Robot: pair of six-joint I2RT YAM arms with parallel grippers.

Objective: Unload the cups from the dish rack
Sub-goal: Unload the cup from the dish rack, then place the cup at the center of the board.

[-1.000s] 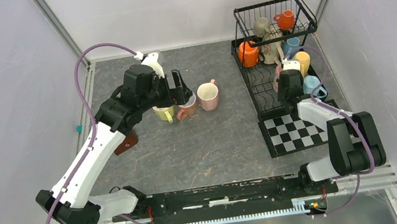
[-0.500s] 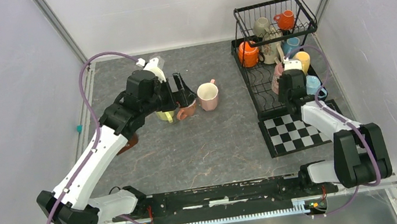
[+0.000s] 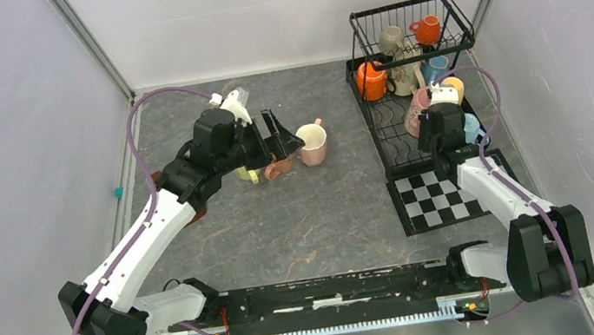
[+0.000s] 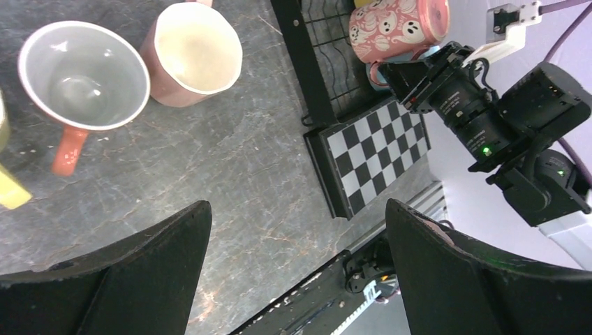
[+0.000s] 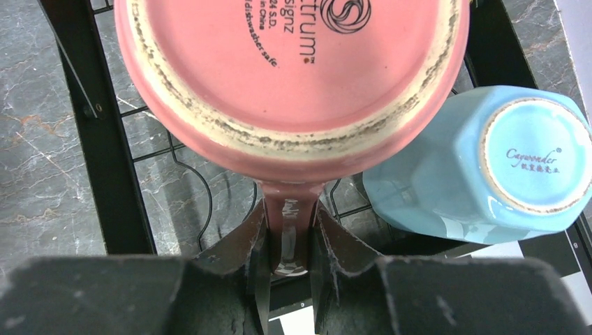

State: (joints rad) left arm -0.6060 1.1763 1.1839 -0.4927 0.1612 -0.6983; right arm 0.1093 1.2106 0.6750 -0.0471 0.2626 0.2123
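My right gripper (image 3: 433,113) (image 5: 287,241) is shut on the handle of a pink mug (image 3: 417,109) (image 5: 290,70) and holds it bottom-up just above the lower tier of the black wire dish rack (image 3: 375,126) (image 5: 105,139). The pink mug with ghost prints also shows in the left wrist view (image 4: 398,28). A light blue cup (image 5: 482,167) (image 3: 472,127) lies beside it. Orange (image 3: 371,80), cream (image 3: 407,73) and grey-olive (image 3: 390,39) cups sit in the rack. My left gripper (image 3: 281,139) (image 4: 297,272) is open and empty above the table. A pink cup (image 3: 312,143) (image 4: 192,56), an orange-handled cup (image 3: 280,168) (image 4: 84,84) and a yellow cup (image 3: 246,174) stand there.
A black-and-white checkered mat (image 3: 442,195) (image 4: 373,153) lies in front of the rack. A brown wedge (image 3: 195,212) lies partly under my left arm. A small teal object (image 3: 117,193) sits at the left wall. Another orange cup (image 3: 429,29) is in the upper tier.
My right gripper has lifted the pink mug up and back from the lower tier. My left gripper has moved slightly right, away from the unloaded cups.
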